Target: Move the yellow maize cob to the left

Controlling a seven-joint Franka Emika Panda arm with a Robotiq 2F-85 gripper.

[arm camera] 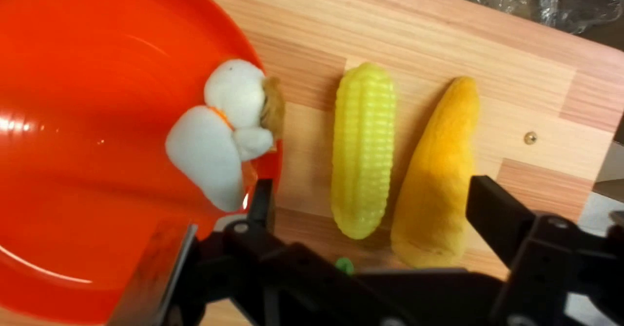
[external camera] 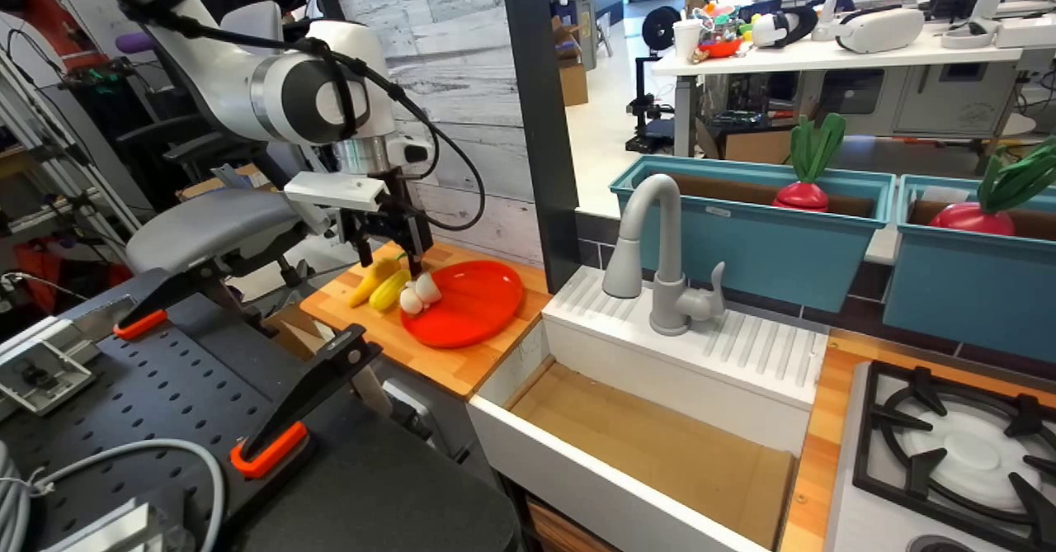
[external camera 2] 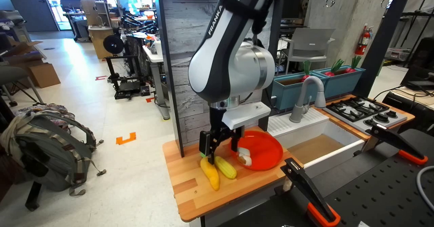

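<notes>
The hand [arm camera: 371,194] hangs low over the bench [arm camera: 551,97], and its two fingers [arm camera: 495,214] stand wide apart from each other. The cob [arm camera: 363,150] lies on its side on the bench, below the hand and somewhat in front of it. In the wrist view it is in the span between the fingers, and its length points away from the hand.

In the same span lies the thick end of the squash [arm camera: 436,184]; its thin end is turned away from the hand. Where they come nearest to the hand, cob and squash are very close, and I cannot tell if they touch there.

At the opposite side of the cob is the plate [arm camera: 97,170]. In the wrist view one finger covers a part of its rim; a strip of bench separates plate and cob. The white toy [arm camera: 207,145] rests on the plate's edge, near this finger; whether the two touch, I cannot tell. A small green thing [arm camera: 344,266] shows between the cob and the hand, too little of it to name.

In both exterior views the sink [external camera: 577,490] is beyond the plate, seen from the hand, with the tap [external camera: 665,238] at its back. The stove [external camera 2: 362,113] is the farther one from the hand.
</notes>
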